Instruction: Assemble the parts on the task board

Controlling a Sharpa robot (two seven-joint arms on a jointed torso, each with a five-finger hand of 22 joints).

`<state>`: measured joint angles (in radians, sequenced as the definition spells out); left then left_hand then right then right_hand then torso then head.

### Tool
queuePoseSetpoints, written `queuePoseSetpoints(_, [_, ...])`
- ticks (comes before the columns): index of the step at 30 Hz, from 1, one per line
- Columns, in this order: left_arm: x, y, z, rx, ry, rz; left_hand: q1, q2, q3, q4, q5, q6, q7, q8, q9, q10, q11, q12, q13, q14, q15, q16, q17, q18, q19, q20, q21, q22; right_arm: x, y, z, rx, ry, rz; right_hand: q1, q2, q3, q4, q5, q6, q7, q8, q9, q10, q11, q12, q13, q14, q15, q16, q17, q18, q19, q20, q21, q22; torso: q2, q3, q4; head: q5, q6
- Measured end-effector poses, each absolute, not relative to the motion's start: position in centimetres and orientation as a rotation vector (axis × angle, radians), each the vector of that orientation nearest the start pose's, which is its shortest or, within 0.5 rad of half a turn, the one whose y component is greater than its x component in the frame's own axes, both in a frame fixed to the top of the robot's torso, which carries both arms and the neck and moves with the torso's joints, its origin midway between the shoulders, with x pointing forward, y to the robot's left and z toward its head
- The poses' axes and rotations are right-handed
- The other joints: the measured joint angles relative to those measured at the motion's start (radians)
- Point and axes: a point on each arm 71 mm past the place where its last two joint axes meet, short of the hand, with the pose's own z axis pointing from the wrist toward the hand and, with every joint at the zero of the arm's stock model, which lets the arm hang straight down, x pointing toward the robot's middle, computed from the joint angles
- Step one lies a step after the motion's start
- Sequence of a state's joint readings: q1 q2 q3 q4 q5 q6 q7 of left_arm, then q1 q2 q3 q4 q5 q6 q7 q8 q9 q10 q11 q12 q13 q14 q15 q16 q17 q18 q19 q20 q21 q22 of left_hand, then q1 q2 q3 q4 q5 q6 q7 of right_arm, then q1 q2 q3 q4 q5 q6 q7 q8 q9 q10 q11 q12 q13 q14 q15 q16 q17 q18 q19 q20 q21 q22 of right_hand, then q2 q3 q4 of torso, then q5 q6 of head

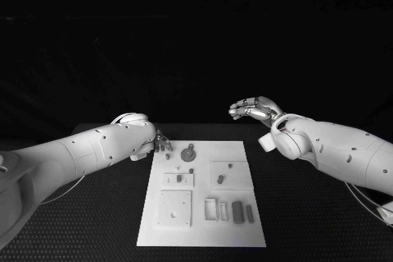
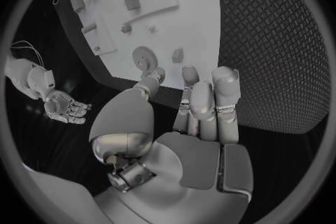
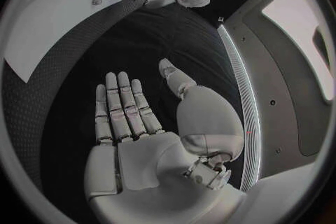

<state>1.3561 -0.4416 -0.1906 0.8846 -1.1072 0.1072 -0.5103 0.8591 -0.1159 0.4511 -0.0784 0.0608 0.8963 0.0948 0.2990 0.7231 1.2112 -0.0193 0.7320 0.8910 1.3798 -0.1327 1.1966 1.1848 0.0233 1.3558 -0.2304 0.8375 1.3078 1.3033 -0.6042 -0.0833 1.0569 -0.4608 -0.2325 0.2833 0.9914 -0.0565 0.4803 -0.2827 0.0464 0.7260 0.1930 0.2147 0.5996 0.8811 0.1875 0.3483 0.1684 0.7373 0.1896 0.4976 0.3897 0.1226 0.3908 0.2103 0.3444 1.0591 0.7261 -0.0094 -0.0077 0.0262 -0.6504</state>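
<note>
Left hand (image 1: 157, 144) sits at the task board's (image 1: 203, 239) far-left corner, fingers apart, holding nothing, fingertips just beside the round gear-like part (image 1: 188, 154). Right hand (image 1: 255, 109) hangs open off the board's far-right corner, well apart from the parts, fingers loosely spread. Board lies mid-worktop (image 1: 319, 216); the other small parts lie loose across it and nothing looks seated yet. Looks like the reach-to-grasp step for the small peg beside the gear. Next: left hand closes on it, then lifts clear.
</note>
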Motion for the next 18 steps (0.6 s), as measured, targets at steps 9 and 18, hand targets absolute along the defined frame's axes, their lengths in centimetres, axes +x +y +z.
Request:
queuePoseSetpoints(9, [59.19, 20.60, -21.16, -0.227, 2.187, -0.064, -0.055, -0.015, -0.013, 0.049, -0.006, -0.001, 0.000, -0.009, -0.001, -0.007, 0.000, 0.011, 0.000, -0.004, 0.004, 0.016, -0.012, 0.000, -0.013, 0.002, 0.020, 0.000, 57.66, -21.57, -16.17, 0.622, 1.540, 1.188, 0.000, 0.000, 0.000, 0.000, 0.000, 0.000, 0.000, 0.000, 0.000, 0.000, 0.000, 0.000, 0.000, 0.000, 0.000, 0.000, 0.001, 0.000, 0.000, 0.000, 0.000, 0.001, 0.000, 0.0001, -0.0007, -0.003, -0.005])
queuePoseSetpoints(18, [59.19, 20.82, -21.30, -0.223, 2.205, -0.056, -0.077, -0.005, -0.012, 0.076, -0.006, 0.010, -0.002, -0.009, 0.000, -0.011, -0.004, 0.018, -0.002, -0.008, 0.001, 0.029, -0.015, 0.000, -0.020, 0.002, 0.031, 0.000, 57.64, -21.53, -16.16, 0.621, 1.540, 1.190, 0.000, 0.000, 0.000, 0.000, 0.000, 0.000, 0.000, 0.000, -0.001, 0.000, 0.000, 0.000, -0.001, 0.000, 0.000, 0.000, 0.001, 0.000, 0.000, 0.000, 0.000, 0.001, 0.000, 0.0000, 0.0007, -0.007, -0.008])
